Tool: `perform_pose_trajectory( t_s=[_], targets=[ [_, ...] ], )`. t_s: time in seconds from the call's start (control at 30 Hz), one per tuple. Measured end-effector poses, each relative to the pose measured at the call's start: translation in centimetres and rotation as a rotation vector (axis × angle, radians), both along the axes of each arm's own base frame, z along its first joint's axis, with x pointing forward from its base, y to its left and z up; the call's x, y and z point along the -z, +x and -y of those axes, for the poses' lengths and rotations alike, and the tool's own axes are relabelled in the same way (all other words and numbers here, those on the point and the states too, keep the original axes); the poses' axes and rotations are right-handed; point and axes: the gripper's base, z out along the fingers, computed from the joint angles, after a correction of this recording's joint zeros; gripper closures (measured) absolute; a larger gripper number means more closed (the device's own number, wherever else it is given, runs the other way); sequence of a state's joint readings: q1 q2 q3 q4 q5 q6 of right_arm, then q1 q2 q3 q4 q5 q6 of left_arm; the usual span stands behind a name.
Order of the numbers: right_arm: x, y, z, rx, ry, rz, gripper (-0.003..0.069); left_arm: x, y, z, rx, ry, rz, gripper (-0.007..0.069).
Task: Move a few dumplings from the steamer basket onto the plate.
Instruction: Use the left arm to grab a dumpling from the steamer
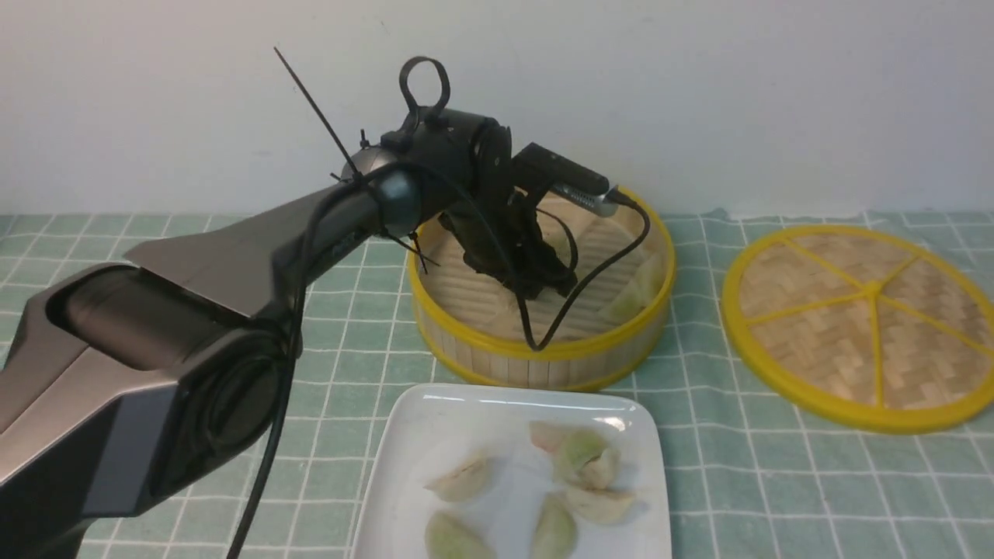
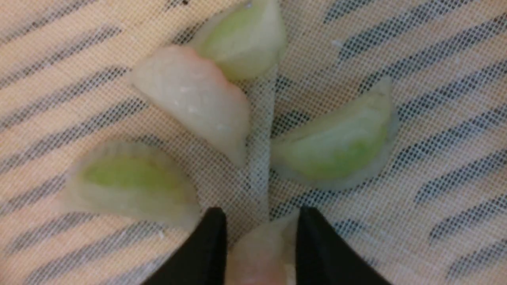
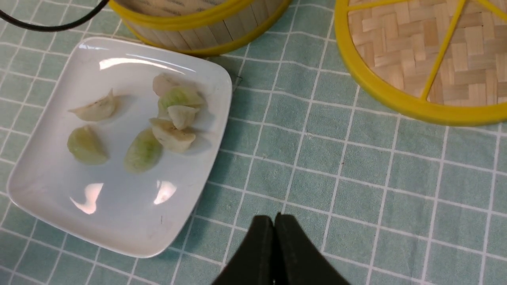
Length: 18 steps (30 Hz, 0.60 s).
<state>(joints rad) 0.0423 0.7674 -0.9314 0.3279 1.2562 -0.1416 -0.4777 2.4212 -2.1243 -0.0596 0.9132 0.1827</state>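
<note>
My left gripper reaches down into the round bamboo steamer basket. In the left wrist view the gripper is closing on a pale pinkish dumpling that fills the gap between the black fingers. Other dumplings lie on the mesh liner: a green one, a pink-white one and two more green ones. The white square plate in front of the basket holds several dumplings. My right gripper is shut and empty, above the cloth beside the plate.
The flat woven lid with yellow rim and spokes lies right of the basket; it also shows in the right wrist view. A green checked cloth covers the table. A black cable loops over the basket.
</note>
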Motion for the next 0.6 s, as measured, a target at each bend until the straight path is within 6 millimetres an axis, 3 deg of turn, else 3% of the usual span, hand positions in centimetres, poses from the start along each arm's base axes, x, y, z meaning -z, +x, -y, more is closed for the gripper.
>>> perform_pose_trajectory(
  t_s=[0.13,0.17,0.33,0.37,0.47,0.6],
  targets=[
    [0.0,0.0,0.0,-0.001,0.000,-0.002,0.0672,-1.4,-0.8,-0.5,0.004,0.050,-0.080,0.0439],
    [0.0,0.0,0.0,-0.001,0.000,-0.003,0.0672,-2.6,-1.2,-0.7,0.005,0.060,-0.100,0.0439],
    [0.0,0.0,0.0,-0.002,-0.001,-0.005,0.0672,-11.0,-3.5,-1.7,0.010,0.008,-0.036,0.0439],
    [0.0,0.0,0.0,-0.002,-0.001,-0.005,0.0672,-11.7,-3.7,-1.8,0.010,0.000,-0.024,0.0439],
    [0.0,0.0,0.0,-0.002,-0.001,-0.006,0.0672,-16.6,-6.5,-2.6,0.020,-0.093,0.010,0.0439],
    [0.0,0.0,0.0,-0.002,-0.001,-0.006,0.0672,-16.7,-9.4,-3.0,0.033,-0.131,-0.078,0.0439]
  ],
)
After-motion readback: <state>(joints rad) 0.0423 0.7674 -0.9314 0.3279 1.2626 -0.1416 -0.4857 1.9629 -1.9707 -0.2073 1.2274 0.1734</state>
